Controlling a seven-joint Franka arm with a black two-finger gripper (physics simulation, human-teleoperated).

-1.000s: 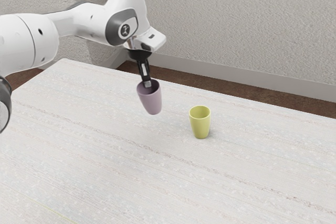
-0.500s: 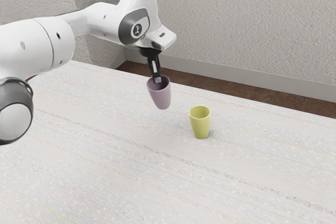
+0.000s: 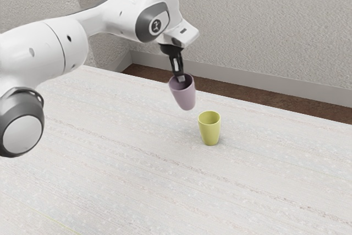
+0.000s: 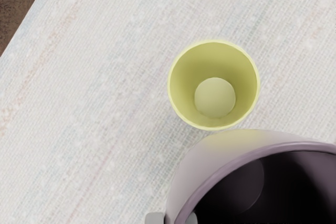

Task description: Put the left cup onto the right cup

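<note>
Tool clamped on the purple cup: fingers close together, pinching the wall at the rim. Cup hung clear of the desk, slightly tilted, its base swung a little toward the exterior view's right.

Yellow-green cup stood upright on the desk, lower than the purple cup and toward the exterior view's right of it. The two were near each other but not touching; air showed between the purple base and the yellow-green rim. The held cup was not yet over the standing one.

From my hand's camera I looked nearly straight down into the yellow-green cup: mouth open, round pale bottom visible. The purple cup loomed large and blurred just under the hand, dark inside, its rim edging the yellow-green cup's outline.

My arm reached in from the exterior view's left. A strip of brown floor lay beyond the desk's far edge, below the grey wall.
</note>
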